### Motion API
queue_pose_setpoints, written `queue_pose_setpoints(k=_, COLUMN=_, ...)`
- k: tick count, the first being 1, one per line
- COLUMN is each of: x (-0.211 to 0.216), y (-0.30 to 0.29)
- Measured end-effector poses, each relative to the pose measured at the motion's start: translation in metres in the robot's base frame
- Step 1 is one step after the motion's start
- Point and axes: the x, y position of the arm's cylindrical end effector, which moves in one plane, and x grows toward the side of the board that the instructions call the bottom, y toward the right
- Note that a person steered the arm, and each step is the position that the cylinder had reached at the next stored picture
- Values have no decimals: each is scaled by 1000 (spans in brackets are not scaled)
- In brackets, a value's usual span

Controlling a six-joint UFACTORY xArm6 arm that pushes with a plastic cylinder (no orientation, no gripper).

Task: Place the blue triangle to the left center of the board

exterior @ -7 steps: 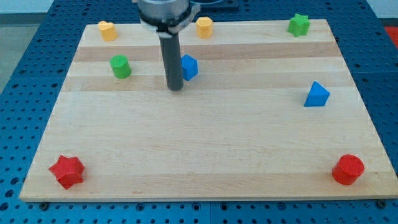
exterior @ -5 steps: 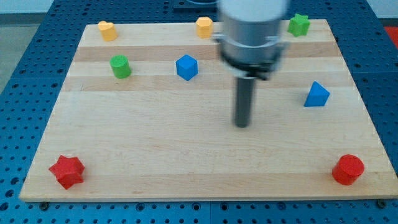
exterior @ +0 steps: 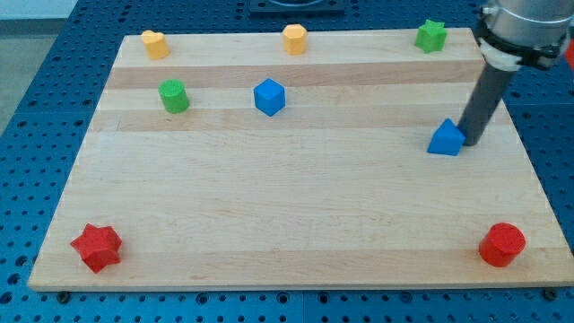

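Note:
The blue triangle (exterior: 446,139) lies on the right side of the wooden board (exterior: 287,224), about mid-height. My tip (exterior: 470,142) stands right against the triangle's right side, touching it or nearly so. The dark rod rises from there to the view's top right. A blue cube (exterior: 269,97) sits in the upper middle of the board, far to the left of my tip.
A green cylinder (exterior: 173,96) sits upper left. Two orange blocks (exterior: 155,44) (exterior: 294,39) lie along the top edge, with a green star (exterior: 431,36) at the top right. A red star (exterior: 96,247) is at bottom left, a red cylinder (exterior: 501,245) at bottom right.
My tip has swept from beside the blue cube, across the board's middle, to the blue triangle's right side. The triangle has shifted slightly left.

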Motion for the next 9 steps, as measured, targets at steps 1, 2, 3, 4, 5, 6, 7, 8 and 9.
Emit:
queue_pose_setpoints(k=1, x=4, y=-31)
queue_pose_setpoints(k=2, x=24, y=-69)
queue_pose_setpoints(k=3, x=34, y=-108)
queue_pose_setpoints(k=4, x=39, y=-147)
queue_pose_setpoints(k=5, x=35, y=-177)
queue_pose_setpoints(k=6, x=35, y=-216)
queue_pose_setpoints(k=7, x=35, y=-248)
queue_pose_setpoints(k=8, x=26, y=-263)
queue_pose_setpoints(k=9, x=6, y=-264)
